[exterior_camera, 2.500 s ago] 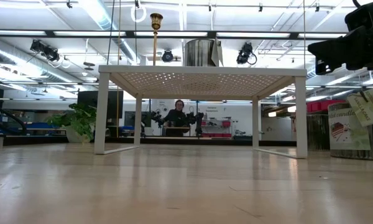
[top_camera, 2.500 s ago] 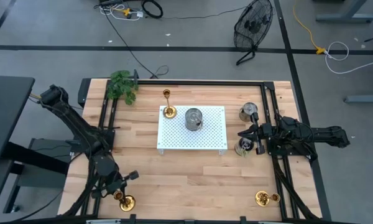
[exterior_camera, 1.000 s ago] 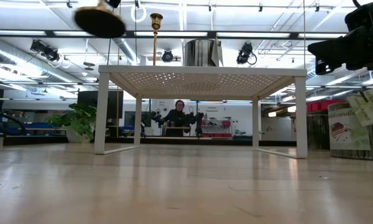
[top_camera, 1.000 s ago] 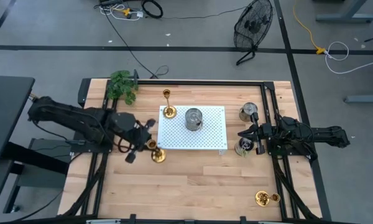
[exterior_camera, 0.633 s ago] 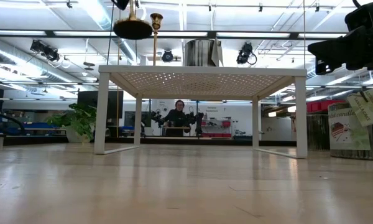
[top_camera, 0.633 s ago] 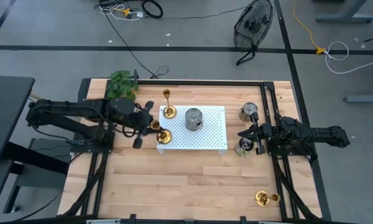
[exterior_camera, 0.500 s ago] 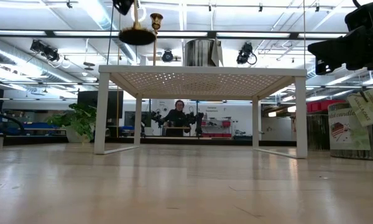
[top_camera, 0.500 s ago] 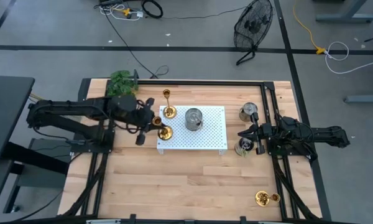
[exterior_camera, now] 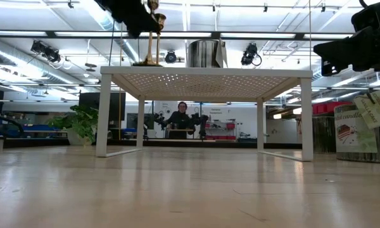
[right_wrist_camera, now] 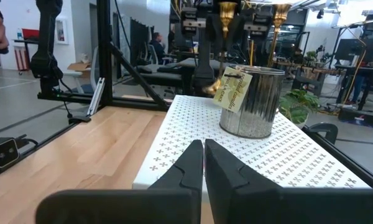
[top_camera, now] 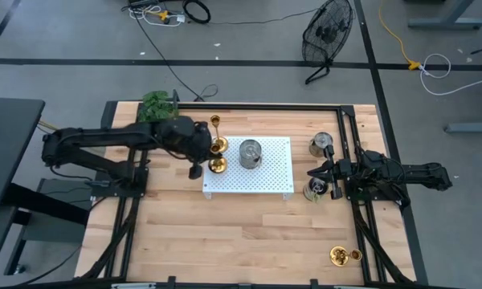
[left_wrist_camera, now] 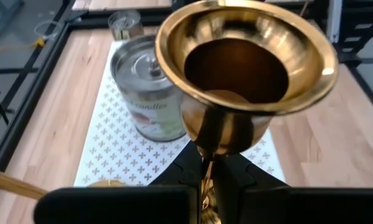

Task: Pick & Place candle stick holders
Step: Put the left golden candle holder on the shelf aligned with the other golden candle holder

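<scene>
- Left claw over the left edge of the white perforated stand, clamped tight on the stem of a short candle stick holder; its base sits at stand level, low view.
- Tall candle stick holder upright on the stand's far-left corner, just beside the held one.
- Third candle stick holder on the worktop near the front-right corner, well apart.
- Silver tin mid-stand.
- Right claw waits at the stand's right side, fingers pressed together, gripping nothing.
</scene>
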Available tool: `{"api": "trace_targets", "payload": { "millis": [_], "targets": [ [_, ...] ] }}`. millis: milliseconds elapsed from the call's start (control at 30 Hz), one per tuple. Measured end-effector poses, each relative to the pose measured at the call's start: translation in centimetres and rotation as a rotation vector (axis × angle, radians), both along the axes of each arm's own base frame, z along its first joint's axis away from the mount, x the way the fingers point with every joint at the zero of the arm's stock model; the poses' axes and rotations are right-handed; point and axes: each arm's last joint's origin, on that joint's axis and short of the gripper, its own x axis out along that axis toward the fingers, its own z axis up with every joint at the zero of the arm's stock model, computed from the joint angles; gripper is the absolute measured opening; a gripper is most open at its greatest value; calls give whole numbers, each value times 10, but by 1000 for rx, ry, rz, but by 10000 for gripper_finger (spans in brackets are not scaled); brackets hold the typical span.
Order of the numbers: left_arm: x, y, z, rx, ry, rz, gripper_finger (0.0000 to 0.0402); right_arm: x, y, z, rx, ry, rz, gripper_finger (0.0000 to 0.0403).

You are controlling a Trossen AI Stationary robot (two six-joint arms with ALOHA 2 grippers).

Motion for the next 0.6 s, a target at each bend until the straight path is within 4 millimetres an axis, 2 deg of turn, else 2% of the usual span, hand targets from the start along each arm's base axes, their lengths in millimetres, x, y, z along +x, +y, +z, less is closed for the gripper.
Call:
{"api": "trace_targets", "payload": {
  "millis": [300, 600],
  "targets": [
    [7, 7, -8, -30, 30, -8, 23, 0, 0, 0, 0, 0, 1, 21],
    [2, 6, -2, -22, 0, -8, 23, 0, 0, 0, 0, 0, 0, 21]
  ]
}}
